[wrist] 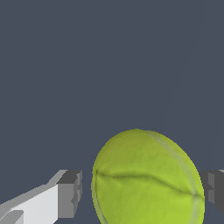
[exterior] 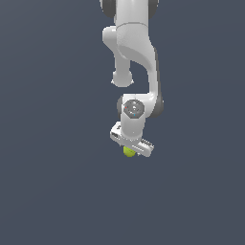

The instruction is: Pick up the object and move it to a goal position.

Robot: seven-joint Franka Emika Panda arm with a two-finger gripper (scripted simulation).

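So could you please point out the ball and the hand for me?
ball (wrist: pixel 146 179), wrist view, middle of its yellow-green face just above the seam.
hand (exterior: pixel 130 152), exterior view, midway between its fingertips, where the ball peeks out below the white body.

1. The small yellow-green ball with a curved seam (exterior: pixel 128 151) sits directly beneath the white gripper (exterior: pixel 131 149), at the lower end of the white robot arm (exterior: pixel 136 57)
2. In the wrist view, the ball (wrist: pixel 146 179) lies between the two grey fingertips (wrist: pixel 70 192), with a narrow gap on one side; the other side looks close or touching
3. The arm hangs down from the exterior view's top, near its middle
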